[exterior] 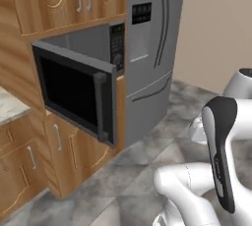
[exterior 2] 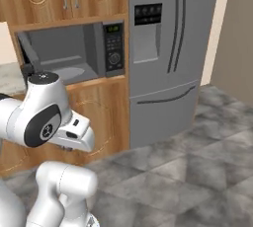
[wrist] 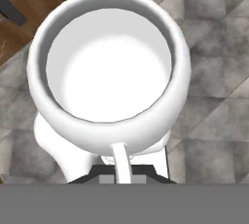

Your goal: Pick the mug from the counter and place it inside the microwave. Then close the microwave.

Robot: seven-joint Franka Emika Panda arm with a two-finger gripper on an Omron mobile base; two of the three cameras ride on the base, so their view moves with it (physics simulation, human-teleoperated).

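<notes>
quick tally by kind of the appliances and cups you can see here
microwave: 1
fridge: 1
mug: 1
total: 3

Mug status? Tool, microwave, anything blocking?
Tool shut on mug, carried above the floor. Microwave door open, cavity bare. Nothing seen in the way.
</notes>
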